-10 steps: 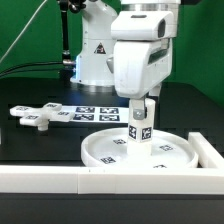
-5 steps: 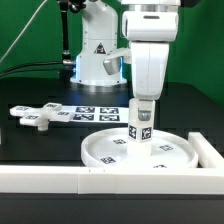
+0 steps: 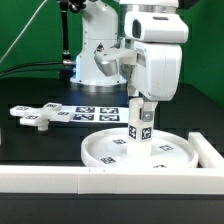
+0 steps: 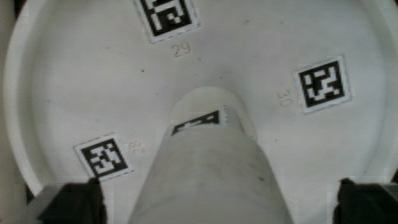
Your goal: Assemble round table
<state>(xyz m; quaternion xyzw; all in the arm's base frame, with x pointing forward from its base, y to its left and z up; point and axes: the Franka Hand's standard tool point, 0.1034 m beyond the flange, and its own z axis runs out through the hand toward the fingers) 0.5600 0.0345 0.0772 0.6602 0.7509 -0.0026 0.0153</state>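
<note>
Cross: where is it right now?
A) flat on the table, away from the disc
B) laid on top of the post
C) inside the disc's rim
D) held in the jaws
A: the cross lies flat on the table, off to the exterior view's left of the disc and clear of the post.

post (image 3: 139,131) upright on disc (image 3: 100,151), end effector (image 3: 144,108) above
</note>
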